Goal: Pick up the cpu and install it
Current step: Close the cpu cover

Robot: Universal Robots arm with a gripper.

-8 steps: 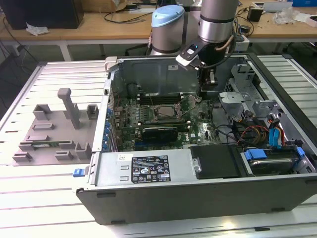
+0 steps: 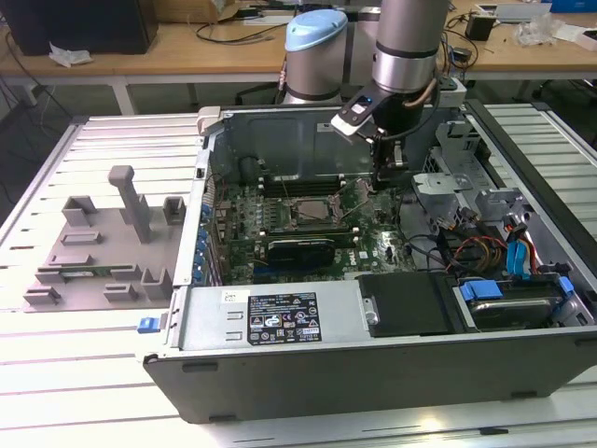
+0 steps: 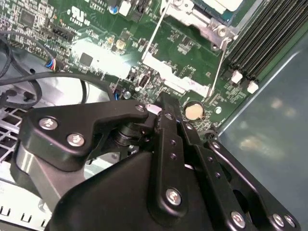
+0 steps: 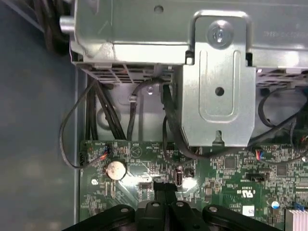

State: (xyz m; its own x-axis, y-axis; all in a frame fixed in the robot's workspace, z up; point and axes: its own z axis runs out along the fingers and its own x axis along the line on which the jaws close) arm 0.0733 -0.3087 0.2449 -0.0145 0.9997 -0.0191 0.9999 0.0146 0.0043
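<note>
The gripper (image 2: 384,182) hangs inside the open computer case (image 2: 280,322), pointing straight down at the motherboard (image 2: 280,224). In the first wrist view its fingers (image 4: 166,192) are pressed together, with nothing visible between them. The tips stand just beside the coin cell battery (image 4: 116,169). The pale, shiny plate in the socket frame (image 3: 211,29) is probably the cpu (image 3: 222,4). It lies near the fingers, toward the exterior view's left. The socket lever (image 3: 219,62) stands raised between them.

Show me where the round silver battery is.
The battery sits on the green motherboard near the grey case wall, close to the jaws in both wrist views.
</note>
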